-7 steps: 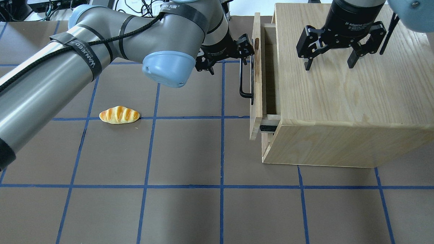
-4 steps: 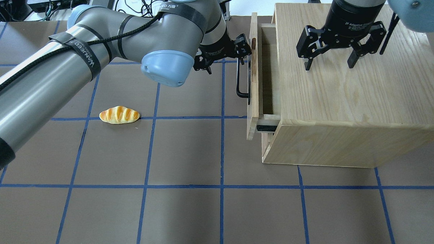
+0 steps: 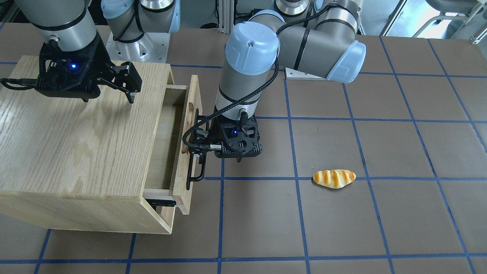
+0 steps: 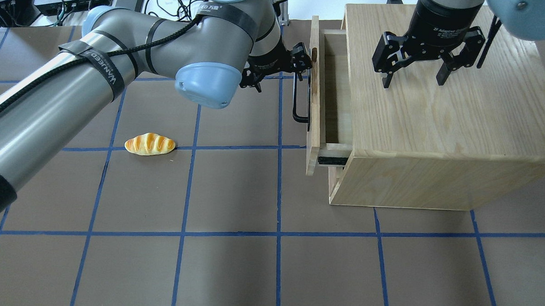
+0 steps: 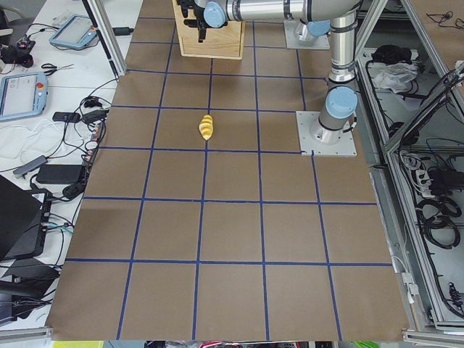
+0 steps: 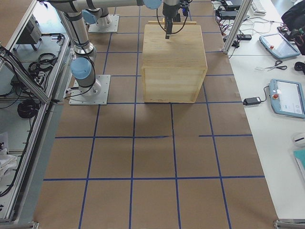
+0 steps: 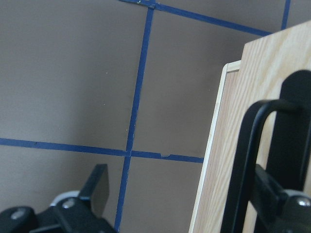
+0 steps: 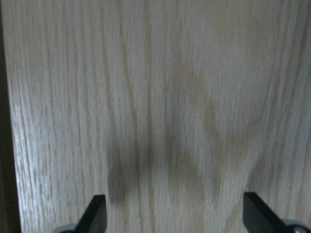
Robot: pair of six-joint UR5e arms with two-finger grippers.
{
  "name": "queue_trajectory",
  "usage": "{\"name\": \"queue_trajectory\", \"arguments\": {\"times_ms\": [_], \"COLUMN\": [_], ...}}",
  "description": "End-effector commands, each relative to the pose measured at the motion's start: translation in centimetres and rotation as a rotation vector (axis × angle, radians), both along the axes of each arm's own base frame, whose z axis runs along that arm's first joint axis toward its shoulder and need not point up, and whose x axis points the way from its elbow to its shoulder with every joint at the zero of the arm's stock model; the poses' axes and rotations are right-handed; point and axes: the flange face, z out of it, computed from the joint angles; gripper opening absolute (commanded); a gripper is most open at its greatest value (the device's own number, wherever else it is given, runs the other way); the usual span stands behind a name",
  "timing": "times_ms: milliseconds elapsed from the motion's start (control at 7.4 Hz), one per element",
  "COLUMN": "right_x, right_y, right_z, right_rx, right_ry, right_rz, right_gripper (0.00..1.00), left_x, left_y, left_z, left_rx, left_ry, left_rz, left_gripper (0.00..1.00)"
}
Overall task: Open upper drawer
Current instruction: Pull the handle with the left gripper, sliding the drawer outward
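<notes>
The upper drawer point(image 4: 314, 95) is a light-oak drawer with a long black bar handle point(image 4: 299, 99). It stands partly pulled out of the oak cabinet point(image 4: 436, 131), and its slide rail shows. My left gripper point(image 4: 279, 70) is open and points down beside the drawer front point(image 3: 190, 133). In the left wrist view one of its fingers point(image 7: 274, 194) sits hooked behind the handle point(image 7: 240, 174), and the other finger point(image 7: 97, 187) is out over the table. My right gripper point(image 4: 413, 78) is open and empty just above the cabinet top point(image 8: 155, 97).
A toy bread roll point(image 4: 149, 144) lies on the brown table with its blue tape grid, left of the drawer; it also shows in the front-facing view point(image 3: 334, 178). The cabinet takes up the table's right back part.
The drawer front and handle have moved further left, out of the cabinet, and my left gripper moved left with them. The right gripper has not moved.
</notes>
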Motion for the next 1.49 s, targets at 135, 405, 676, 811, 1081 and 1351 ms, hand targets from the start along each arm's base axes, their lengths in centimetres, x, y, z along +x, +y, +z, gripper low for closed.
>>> {"name": "queue_trajectory", "arguments": {"times_ms": [135,405,676,811,1081,1351], "right_x": [0.0,-0.1,0.0,0.0,0.0,0.0], "right_y": [0.0,0.0,0.0,0.0,0.0,0.0], "right_z": [0.0,0.0,0.0,0.0,0.0,0.0], "right_rx": [0.000,0.000,0.000,0.000,0.000,0.000], "right_ry": [0.000,0.000,0.000,0.000,0.000,0.000], "right_rz": [0.001,-0.002,0.001,-0.001,-0.001,-0.001], "right_gripper": [1.00,1.00,1.00,1.00,1.00,1.00], "left_x": [1.7,2.2,2.7,3.1,4.9,5.0], "left_y": [-0.9,-1.1,-1.0,-1.2,-1.9,-2.0], "left_z": [0.0,0.1,0.0,0.1,0.4,0.5], "left_rx": [-0.016,-0.016,-0.014,-0.022,-0.018,-0.019], "left_ry": [-0.046,-0.051,-0.106,-0.115,-0.111,-0.112], "left_rz": [-0.014,-0.018,-0.054,-0.069,-0.045,-0.043], "left_gripper": [1.00,1.00,1.00,1.00,1.00,1.00]}}
